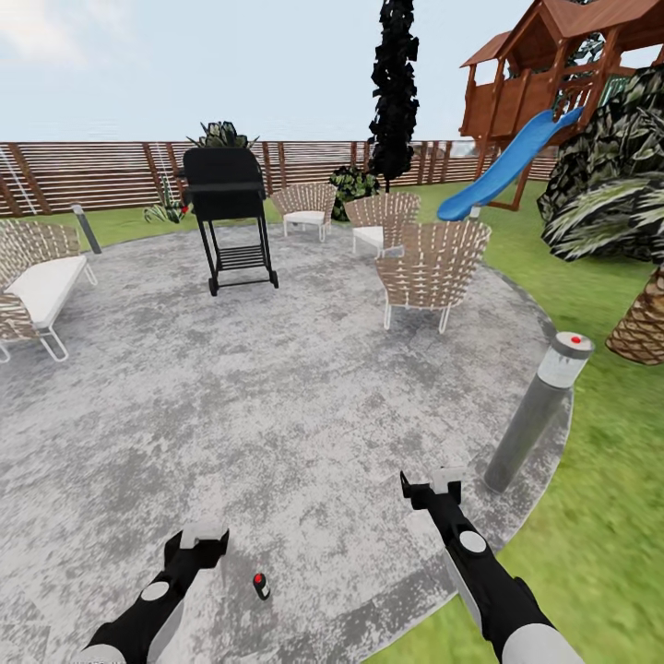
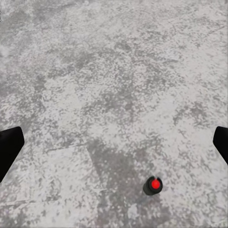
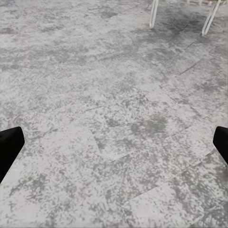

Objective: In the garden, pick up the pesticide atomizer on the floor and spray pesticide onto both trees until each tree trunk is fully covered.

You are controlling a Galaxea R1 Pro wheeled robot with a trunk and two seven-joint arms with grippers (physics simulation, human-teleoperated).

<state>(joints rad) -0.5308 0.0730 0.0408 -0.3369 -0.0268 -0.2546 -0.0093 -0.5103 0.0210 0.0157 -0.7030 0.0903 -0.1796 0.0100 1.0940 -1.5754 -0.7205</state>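
1. Basically nothing is ticked off so far. The little spray bottle (image 1: 261, 586) is sitting upright on the concrete paving (image 1: 277, 406), dark body with a red cap, and nobody is holding it.
2. The left gripper (image 1: 205, 537) is hanging just beside the bottle, up off the ground, and its fingers (image 2: 9, 149) are spread wide apart with nothing between them. In the left wrist view the bottle (image 2: 153, 185) is showing from above, off-centre between the two fingertips, so the hand looks like it's needing a bit more lining up before a grab.
3. The right gripper (image 1: 433, 484) is hovering further from the bottle, towards the grey bollard light (image 1: 539, 406), and it's wide open and empty too, going by the fingers (image 3: 9, 149) at the edges of its wrist view.
4. Still left, judging from this: picking the bottle up, getting over to the two trees, spraying both trunks. No pale straight trunks are showing up here yet.
5. The ground is a round patch of mottled grey concrete, flat and bare around the bottle. Grass (image 1: 590, 516) is curving round its edge past the bollard.
6. Well beyond the bottle a black grill (image 1: 229, 217) and some wicker chairs (image 1: 432, 272) are standing on the far side of the paving, with a slatted wooden fence (image 1: 101, 171) behind them, plus a blue slide (image 1: 507, 166) and a scaly palm (image 1: 641, 318) on the bollard side.
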